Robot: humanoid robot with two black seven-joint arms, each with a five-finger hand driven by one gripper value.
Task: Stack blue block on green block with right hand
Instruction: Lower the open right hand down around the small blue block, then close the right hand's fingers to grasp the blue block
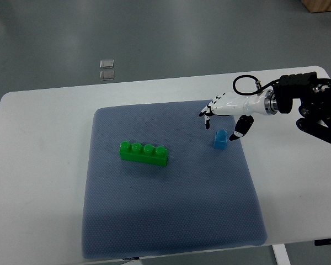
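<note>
From my seat I've got the right hand (225, 113) coming in from the right edge, arm stretched out roughly level over the far right part of the mat (171, 232). It's a white hand with black fingertips, a black wrist section and a loop of black cable behind it. The fingers are spread and relaxed, pointing left and a bit down, with the thumb hanging lower on the near side; it's holding nothing. I only see this one arm.

The blue block (220, 139) sits on the mat just under that hand, between the fingers and the thumb, though I can't tell if anything is actually touching it. It's a small single-stud brick, shiny plastic. The green block (143, 154) is a long four-stud brick, same glossy plastic, lying well off to the left near the mat's middle, slightly angled.

The mat is a grey-blue woven-looking fabric square on a white table (38, 165) with rounded corners. No labels or writing I can read anywhere.
</note>
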